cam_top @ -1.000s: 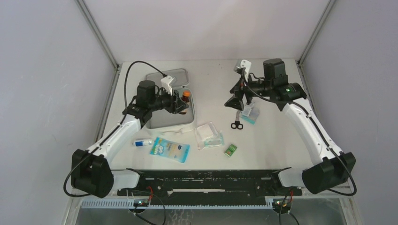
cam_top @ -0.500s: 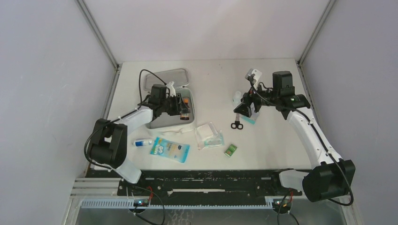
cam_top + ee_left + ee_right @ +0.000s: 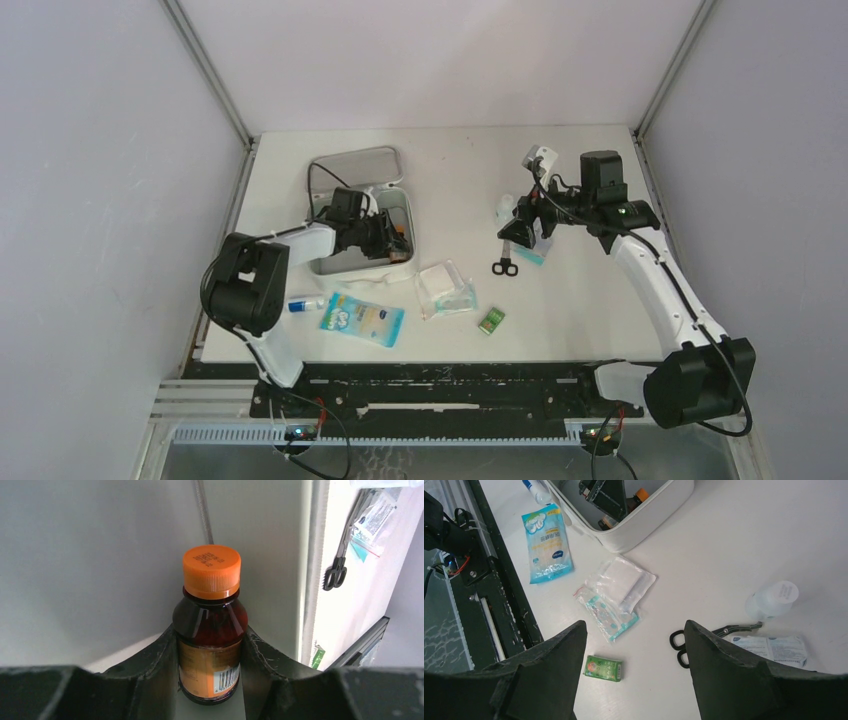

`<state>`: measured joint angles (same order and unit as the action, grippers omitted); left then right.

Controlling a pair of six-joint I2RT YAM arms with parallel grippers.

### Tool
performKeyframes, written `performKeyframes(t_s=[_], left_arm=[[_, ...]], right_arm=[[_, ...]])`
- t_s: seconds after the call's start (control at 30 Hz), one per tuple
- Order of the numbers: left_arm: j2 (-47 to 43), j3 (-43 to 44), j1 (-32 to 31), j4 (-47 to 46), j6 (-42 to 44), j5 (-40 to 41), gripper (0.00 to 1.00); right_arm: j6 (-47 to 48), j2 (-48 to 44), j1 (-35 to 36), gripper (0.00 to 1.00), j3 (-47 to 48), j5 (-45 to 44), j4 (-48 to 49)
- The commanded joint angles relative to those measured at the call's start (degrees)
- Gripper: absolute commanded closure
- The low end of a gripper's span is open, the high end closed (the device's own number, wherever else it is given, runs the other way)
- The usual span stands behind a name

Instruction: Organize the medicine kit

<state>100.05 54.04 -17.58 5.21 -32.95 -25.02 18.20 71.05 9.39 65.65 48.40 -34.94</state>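
- My left gripper reaches into the medicine kit, clenched on a brown bottle with an orange cap, one finger on each side of the glass.
- The kit lies open on the left half of the table, lid swung out at its far side.
- My right gripper hangs above the table, jaws spread, gripping nothing.
- Under it: scissors, a clear bottle just beside them, clear bags, a green box.

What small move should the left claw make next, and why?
Probably open the left claw and release the brown bottle. Its fingers are clamped on the bottle's sides, and the bottle is already down inside the open medicine kit, so letting go looks like the remaining step.
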Motion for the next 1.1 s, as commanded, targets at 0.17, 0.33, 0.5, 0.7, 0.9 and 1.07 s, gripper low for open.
performKeyframes(t_s=[0.17,0.33,0.5,0.7,0.9,1.07], left_arm=[[1.1,5.6,-0.1,0.0,-1.5,-3.6,0.43],[0.6,6.5,-0.2,1.5,-0.7,-3.8,0.36],[-1.0,6.7,-0.2,3.5,1.4,-2.9,0.30],[-4.7,7.7,-0.2,6.7,6.1,-0.7,0.21],[-10.6,7.7,-0.2,8.8,14.3,3.2,0.14],[-16.7,5.9,-0.2,8.7,21.5,5.5,0.02]], right_arm=[[-0.8,0.2,-0.3,0.29,0.2,0.3,2.4],[-0.8,0.1,-0.3,0.29,0.3,0.0,2.6],[-1.2,-0.1,-0.3,0.29,0.3,-1.6,3.3],[-5.3,0.8,-0.3,0.27,0.3,-12.5,8.2],[-7.4,4.3,-0.3,0.22,0.3,-25.1,13.3],[-7.7,9.2,0.3,0.17,2.7,-31.1,13.8]])
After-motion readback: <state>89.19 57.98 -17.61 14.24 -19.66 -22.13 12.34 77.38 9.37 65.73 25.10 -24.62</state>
